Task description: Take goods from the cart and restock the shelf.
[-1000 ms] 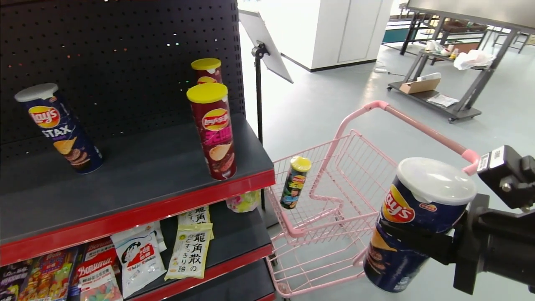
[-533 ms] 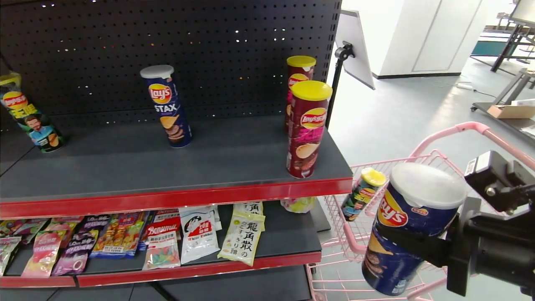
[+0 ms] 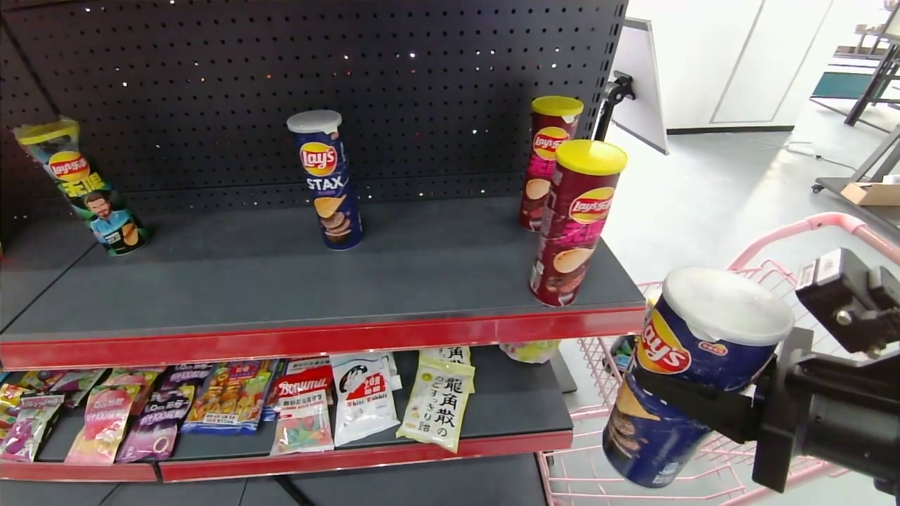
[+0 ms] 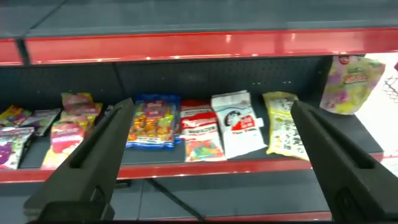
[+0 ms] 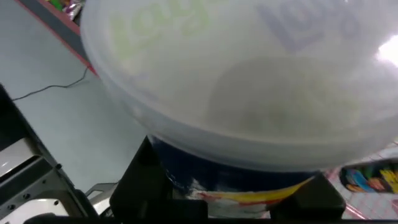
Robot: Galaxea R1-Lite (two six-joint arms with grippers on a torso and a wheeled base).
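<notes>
While the right gripper (image 3: 692, 407) clamps across the middle of a navy potato-chip can (image 3: 710, 365), the tube hangs slightly tilted off the right end of the top shelf (image 3: 281, 281), above the pink cart (image 3: 830, 225) and touching neither. By its look the can is a light cardboard tube. It seems stiff along its length but easy to dent and glossy enough to slip, and its translucent plastic lid (image 3: 728, 306) could pop off (a mid-body hold, as here, seems safest). Tall and narrow, it would likely topple if set down crooked.

The shelf board is flat, dark and matte, with a red front edge and a pegboard back. A matching navy can (image 3: 327, 183) stands near its middle, a maroon can (image 3: 573, 232) at the front right corner with a second maroon can (image 3: 548, 161) behind it, and a green can (image 3: 88, 190) at far left. Bare board lies between them. The left gripper (image 4: 211, 107) hangs spread and empty before the snack bags (image 4: 236, 124) on the lower shelf.
</notes>
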